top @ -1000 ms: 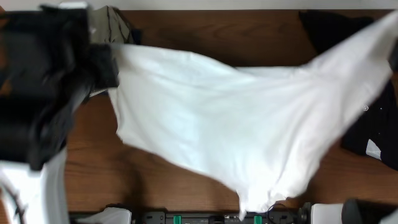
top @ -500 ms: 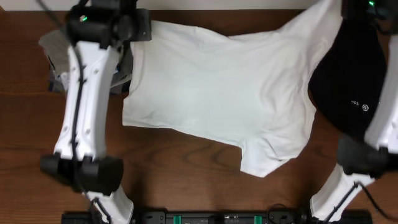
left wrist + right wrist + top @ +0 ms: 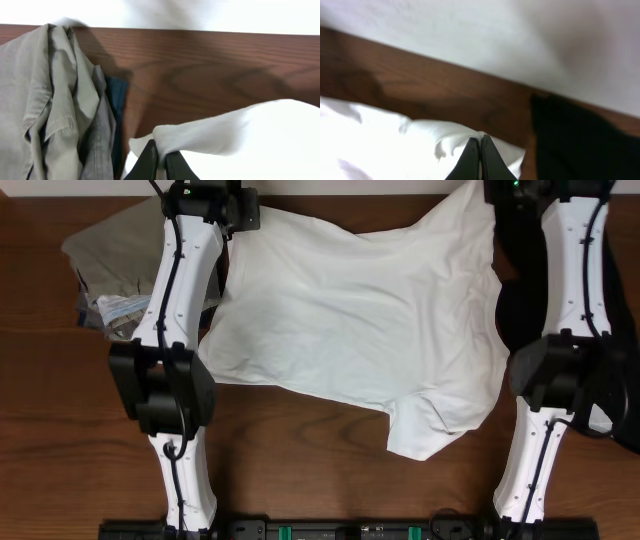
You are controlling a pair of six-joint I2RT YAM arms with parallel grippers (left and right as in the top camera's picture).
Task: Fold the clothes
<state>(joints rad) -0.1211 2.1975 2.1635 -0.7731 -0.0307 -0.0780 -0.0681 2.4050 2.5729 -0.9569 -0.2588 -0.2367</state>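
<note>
The white T-shirt (image 3: 360, 320) lies partly on the middle of the table, its far edge held up in the air, one sleeve hanging toward the front at the lower right. My left gripper (image 3: 240, 208) is at the far edge, shut on the shirt's far left corner (image 3: 200, 135). My right gripper (image 3: 490, 192) is at the far right, shut on the shirt's far right corner (image 3: 460, 137). The black garment (image 3: 520, 300) lies at the right, partly under my right arm, and also shows in the right wrist view (image 3: 580, 135). No green print is visible.
A pile of grey-olive and dark blue clothes (image 3: 115, 265) lies at the far left, also seen in the left wrist view (image 3: 55, 100). Bare brown table (image 3: 300, 460) runs along the front. A dark rail (image 3: 350, 530) sits at the front edge.
Both arms have swung the shirt toward the far edge and lowered it. It went from billowing in the air to lying partly on the table, its far edge still in the air, both corners still held.
</note>
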